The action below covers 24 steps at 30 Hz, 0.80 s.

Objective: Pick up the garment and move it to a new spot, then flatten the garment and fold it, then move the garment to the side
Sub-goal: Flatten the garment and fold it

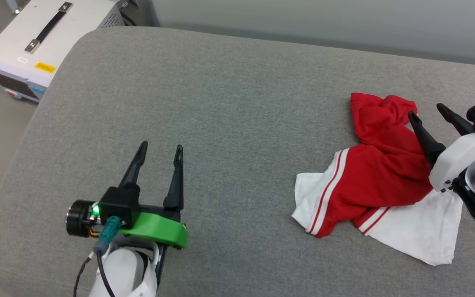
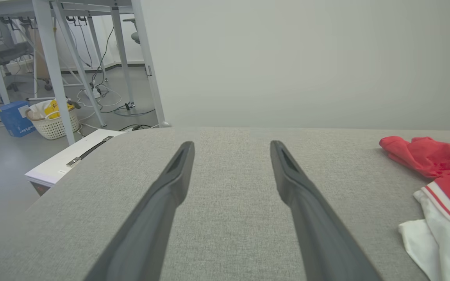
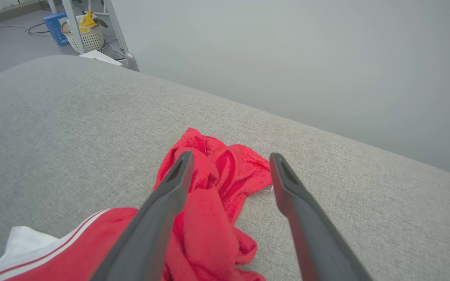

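Observation:
The garment [image 1: 379, 177], a red jersey with white sleeves and striped trim, lies crumpled at the right of the grey cushioned surface [image 1: 229, 123]; its lettering is hidden in the folds. My right gripper [image 1: 425, 112] hovers open just above the garment's right side, and in the right wrist view its fingers [image 3: 170, 187] straddle a bunched red part of the garment [image 3: 217, 171]. My left gripper [image 1: 161, 148] stands open over bare cushion at the lower left, well apart from the cloth. The garment [image 2: 440, 175] shows at the right edge of the left wrist view, beyond the left gripper [image 2: 231, 150].
A white equipment case [image 1: 35, 41] with a black handle sits on the floor beyond the cushion's far left corner. A pale wall runs behind the cushion. Table legs [image 2: 53, 66], cables, a white basket [image 2: 53, 121] and a blue box stand on the floor at the left.

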### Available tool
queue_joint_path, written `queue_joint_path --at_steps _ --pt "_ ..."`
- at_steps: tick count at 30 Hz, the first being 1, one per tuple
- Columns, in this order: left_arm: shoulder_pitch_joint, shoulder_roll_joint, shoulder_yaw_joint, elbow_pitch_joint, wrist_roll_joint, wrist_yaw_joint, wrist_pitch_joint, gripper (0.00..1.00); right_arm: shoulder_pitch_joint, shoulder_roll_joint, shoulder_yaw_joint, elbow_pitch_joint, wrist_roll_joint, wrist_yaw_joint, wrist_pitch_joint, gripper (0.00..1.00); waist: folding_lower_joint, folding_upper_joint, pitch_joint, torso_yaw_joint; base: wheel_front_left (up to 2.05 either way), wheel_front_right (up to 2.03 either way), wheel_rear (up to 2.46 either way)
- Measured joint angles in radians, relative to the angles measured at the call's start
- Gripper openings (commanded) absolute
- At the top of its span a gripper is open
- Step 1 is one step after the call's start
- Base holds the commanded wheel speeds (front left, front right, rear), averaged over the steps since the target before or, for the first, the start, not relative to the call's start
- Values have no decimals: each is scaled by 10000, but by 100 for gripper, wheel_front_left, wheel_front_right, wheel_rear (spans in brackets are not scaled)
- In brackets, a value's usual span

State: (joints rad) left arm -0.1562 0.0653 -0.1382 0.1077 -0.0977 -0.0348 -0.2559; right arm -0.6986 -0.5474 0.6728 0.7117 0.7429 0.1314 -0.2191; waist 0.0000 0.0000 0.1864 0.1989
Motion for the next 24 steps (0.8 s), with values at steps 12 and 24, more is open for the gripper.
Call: queue_joint_path --at_steps 12,24 --pt "-201 142 635 -270 270 -305 -2 100 2518 -1649 -2215 -3609 -901 0 1964 100 0 0 -453 -1017 0 0 0" --pt "221 40 798 -307 295 -353 -2 100 5091 -3081 -3405 -7430 1047 0 9365 100 0 0 -623 -1284 0 0 0"
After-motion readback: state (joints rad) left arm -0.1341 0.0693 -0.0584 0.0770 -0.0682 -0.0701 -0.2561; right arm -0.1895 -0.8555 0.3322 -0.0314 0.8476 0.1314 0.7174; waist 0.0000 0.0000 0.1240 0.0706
